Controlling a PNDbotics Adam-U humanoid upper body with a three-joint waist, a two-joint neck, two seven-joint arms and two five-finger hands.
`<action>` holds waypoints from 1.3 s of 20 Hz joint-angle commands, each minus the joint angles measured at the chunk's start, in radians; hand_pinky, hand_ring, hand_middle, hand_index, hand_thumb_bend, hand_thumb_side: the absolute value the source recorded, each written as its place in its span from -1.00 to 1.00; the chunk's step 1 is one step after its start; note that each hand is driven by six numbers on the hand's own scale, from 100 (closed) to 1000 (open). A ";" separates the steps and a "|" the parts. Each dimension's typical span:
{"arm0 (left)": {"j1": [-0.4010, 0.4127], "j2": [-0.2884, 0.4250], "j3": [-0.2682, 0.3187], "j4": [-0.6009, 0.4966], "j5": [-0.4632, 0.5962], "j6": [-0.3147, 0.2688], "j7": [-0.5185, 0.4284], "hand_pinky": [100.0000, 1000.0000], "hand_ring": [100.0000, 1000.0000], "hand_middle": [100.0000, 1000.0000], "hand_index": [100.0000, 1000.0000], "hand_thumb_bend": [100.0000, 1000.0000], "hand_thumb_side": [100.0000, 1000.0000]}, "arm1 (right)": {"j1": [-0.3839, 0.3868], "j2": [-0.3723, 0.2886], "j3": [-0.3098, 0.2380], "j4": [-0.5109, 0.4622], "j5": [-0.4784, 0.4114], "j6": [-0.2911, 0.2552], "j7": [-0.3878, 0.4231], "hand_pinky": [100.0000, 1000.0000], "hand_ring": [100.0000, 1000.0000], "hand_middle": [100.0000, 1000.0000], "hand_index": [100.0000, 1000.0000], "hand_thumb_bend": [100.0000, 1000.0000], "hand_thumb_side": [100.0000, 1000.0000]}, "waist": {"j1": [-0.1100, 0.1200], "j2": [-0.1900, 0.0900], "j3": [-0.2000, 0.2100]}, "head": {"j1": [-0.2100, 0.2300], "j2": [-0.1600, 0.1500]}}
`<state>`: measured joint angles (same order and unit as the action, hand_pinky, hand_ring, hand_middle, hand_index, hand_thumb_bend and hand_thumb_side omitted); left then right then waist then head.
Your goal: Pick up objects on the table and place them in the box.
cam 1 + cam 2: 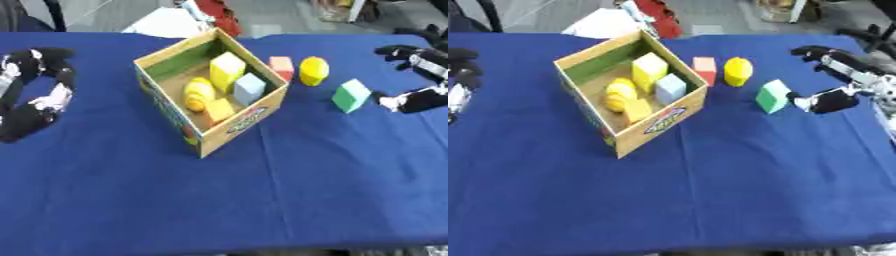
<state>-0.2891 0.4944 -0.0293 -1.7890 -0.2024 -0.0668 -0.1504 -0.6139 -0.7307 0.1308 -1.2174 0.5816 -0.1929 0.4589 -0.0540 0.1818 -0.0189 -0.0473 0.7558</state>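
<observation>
Left hand [35,95] idle at the bench's left edge, fingers curved but apart, holding nothing, well clear of everything.

Box [175,116] stands left of centre on the blue bench [262,200], open top, set askew. Inside: a pale yellow block [227,69], a light blue block [248,88], a rounded yellow piece [199,94] and a small yellow block [219,109]. So several pieces are already placed.

Outside, going right: a red block [282,67] just beside the box's far right wall, a yellow faceted block [314,70] near it, then a green block [773,96] standing apart.

Right hand [833,82] at the right edge, fingers and thumb spread wide, empty. Thumb tip sits just beside the green block; cannot tell if it touches.

Judgement: step in hand is the approach to the green block, grasp not yet made. Next move calls for bringing the fingers over the block's far side, closing across it, lifting, and carrying it leftward past the yellow and red pieces without clipping them, then releasing above the box's free corner.
</observation>
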 commanded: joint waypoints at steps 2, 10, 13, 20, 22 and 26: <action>0.007 0.002 0.017 -0.023 0.005 0.005 -0.004 0.44 0.03 0.05 0.58 -1.00 0.06 | -0.058 -0.036 -0.003 0.063 0.121 -0.032 0.055 0.80 1.00 1.00 1.00 -0.51 -1.00 | -0.016 -0.023 0.006 | -0.006 0.001; 0.022 -0.013 0.019 -0.027 0.005 0.004 -0.019 0.44 0.01 0.04 0.58 -1.00 0.09 | -0.130 0.015 -0.017 0.188 0.298 -0.065 0.074 0.85 1.00 1.00 1.00 -0.57 -1.00 | -0.016 -0.021 0.021 | -0.015 0.003; 0.025 -0.018 0.018 -0.029 0.005 0.003 -0.024 0.44 0.01 0.03 0.58 -1.00 0.10 | -0.149 0.033 -0.022 0.220 0.324 -0.070 0.067 0.84 1.00 1.00 1.00 -0.64 -1.00 | -0.016 -0.020 0.026 | -0.021 0.004; 0.030 -0.035 0.015 -0.030 0.008 0.003 -0.034 0.44 0.00 0.03 0.58 -1.00 0.12 | -0.190 0.094 -0.039 0.295 0.359 -0.065 0.018 0.78 0.93 1.00 1.00 -0.78 -1.00 | -0.009 -0.015 0.037 | -0.027 0.006; 0.031 -0.038 0.015 -0.031 0.008 0.002 -0.036 0.44 0.00 0.03 0.58 -1.00 0.12 | -0.198 0.112 -0.045 0.322 0.365 -0.060 0.004 0.76 0.91 0.98 1.00 -0.86 -1.00 | -0.006 -0.014 0.041 | -0.030 0.008; 0.032 -0.041 0.016 -0.033 0.008 0.002 -0.039 0.44 0.00 0.03 0.58 -1.00 0.12 | -0.211 0.137 -0.052 0.372 0.375 -0.055 -0.020 0.76 0.90 0.97 1.00 -0.89 -1.00 | -0.003 -0.012 0.049 | -0.035 0.008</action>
<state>-0.2515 0.4469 -0.0208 -1.8003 -0.1999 -0.0634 -0.1859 -0.8040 -0.5769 0.0902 -0.8537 0.9484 -0.2502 0.4500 -0.0581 0.1825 0.0297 -0.0788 0.7571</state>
